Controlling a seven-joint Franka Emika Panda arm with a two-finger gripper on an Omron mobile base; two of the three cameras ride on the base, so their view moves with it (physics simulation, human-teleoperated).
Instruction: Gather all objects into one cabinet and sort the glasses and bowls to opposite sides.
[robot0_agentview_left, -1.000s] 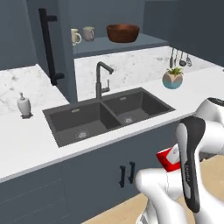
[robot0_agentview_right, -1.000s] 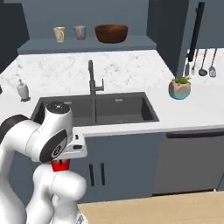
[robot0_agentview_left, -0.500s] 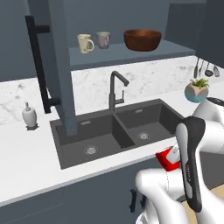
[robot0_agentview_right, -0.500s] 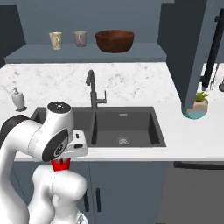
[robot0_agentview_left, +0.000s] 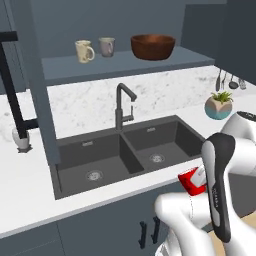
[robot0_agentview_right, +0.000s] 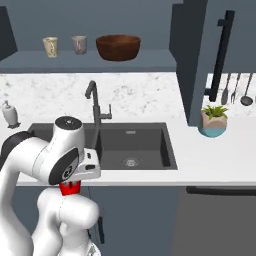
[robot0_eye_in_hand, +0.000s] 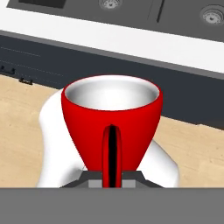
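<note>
Holding a glossy red mug (robot0_eye_in_hand: 111, 127) low in front of the base, below counter (robot0_agentview_left: 30, 200) level. Gripper (robot0_eye_in_hand: 112, 177) pinched tight on the mug's handle, seen edge-on in the hand view as a narrow vertical loop facing the camera; finger tips themselves mostly lost under the grey band, so the exact contact probably sits at the handle's lower end. Mug upright relative to the hand, flared from a narrow foot to a wide round rim, pale grey-white inside, nothing in it. Behind it in that view: wooden floor (robot0_eye_in_hand: 17, 127), dark drawer fronts, white counter edge. From the left base camera, a red sliver (robot0_agentview_left: 192, 181) between the white arm links, just before the counter's front edge. From the right base camera, a red patch (robot0_agentview_right: 70, 187) under the forearm.

On the open cabinet shelf (robot0_agentview_left: 125, 67), up behind the sink: cream mug (robot0_agentview_left: 83, 51) at the left, handle turned right; grey-beige mug (robot0_agentview_left: 106, 46) just beside it, not touching; wide dark brown bowl (robot0_agentview_left: 152, 46) further right, clearly apart from both mugs, deep and round with a wood-like sheen. All three upright. Cabinet door (robot0_agentview_right: 200, 55) swung open at the right, slate blue-grey with a long black bar handle (robot0_agentview_right: 220, 52).

Below: black double sink (robot0_agentview_left: 125, 155) with black tap (robot0_agentview_left: 122, 105), teal plant pot (robot0_agentview_right: 214, 122) on the counter right of it.
</note>
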